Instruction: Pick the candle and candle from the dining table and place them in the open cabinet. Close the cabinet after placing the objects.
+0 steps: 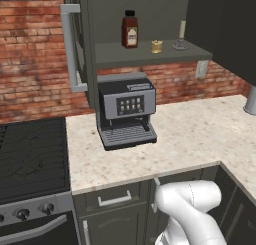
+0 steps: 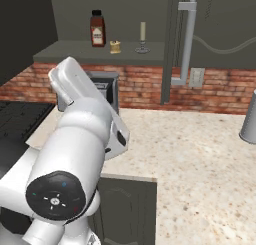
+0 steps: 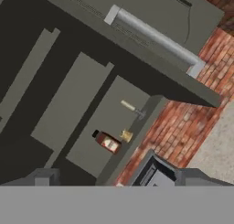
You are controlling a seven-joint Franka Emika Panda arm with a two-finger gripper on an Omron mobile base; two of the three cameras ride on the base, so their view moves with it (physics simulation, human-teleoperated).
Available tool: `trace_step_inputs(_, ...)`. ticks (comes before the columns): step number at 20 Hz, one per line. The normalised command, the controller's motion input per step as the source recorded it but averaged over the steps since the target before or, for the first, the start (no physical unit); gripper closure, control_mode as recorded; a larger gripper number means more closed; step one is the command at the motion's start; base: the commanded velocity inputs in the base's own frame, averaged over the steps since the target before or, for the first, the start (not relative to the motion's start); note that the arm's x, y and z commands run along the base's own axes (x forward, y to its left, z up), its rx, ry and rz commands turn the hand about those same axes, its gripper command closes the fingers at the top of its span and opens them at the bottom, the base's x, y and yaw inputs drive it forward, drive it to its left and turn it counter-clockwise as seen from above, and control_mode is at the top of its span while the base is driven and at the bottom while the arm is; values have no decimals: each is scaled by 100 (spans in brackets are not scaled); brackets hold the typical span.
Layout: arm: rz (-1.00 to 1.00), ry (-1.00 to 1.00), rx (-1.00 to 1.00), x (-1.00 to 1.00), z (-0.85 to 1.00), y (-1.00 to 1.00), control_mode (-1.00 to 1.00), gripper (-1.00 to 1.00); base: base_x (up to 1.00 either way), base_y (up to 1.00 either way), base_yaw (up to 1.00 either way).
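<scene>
The tall dark grey cabinet [image 1: 120,56] stands open, its doors swung out to both sides. On its lower shelf stands the slim beige stick candle [image 1: 181,31] [image 2: 142,31] [image 3: 129,105] on a round grey base. Just left of it sits the small squat yellowish candle [image 1: 157,46] [image 2: 115,46] [image 3: 126,136]. The hand view looks up at this shelf from some way off, and nothing lies between my gripper's jaws. My white arm [image 2: 80,139] is folded low in front of the counter. The dining table is out of view.
A dark red bottle [image 1: 130,30] [image 2: 97,29] shares the shelf, left of the candles. Long silver door handles [image 1: 70,49] [image 2: 187,44] jut out. A coffee machine [image 1: 126,109] stands under the shelf on the speckled counter [image 1: 190,134]. A stove [image 1: 30,154] is left, a metal cylinder [image 2: 248,124] right.
</scene>
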Motion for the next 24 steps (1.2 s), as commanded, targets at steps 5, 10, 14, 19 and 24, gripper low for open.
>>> trace_step_inputs(5,0,-1,14,0,0,-43,-100,-100,0,0,0)
trace_step_inputs(10,0,-1,5,0,0,-38,-100,-100,0,0,0)
trace_step_inputs(14,0,0,0,12,0,-34,-100,-100,0,0,0)
trace_step_inputs(19,0,0,0,16,-3,-34,-100,-100,0,0,0)
trace_step_inputs(24,0,0,0,21,-7,-34,-100,-100,0,0,0)
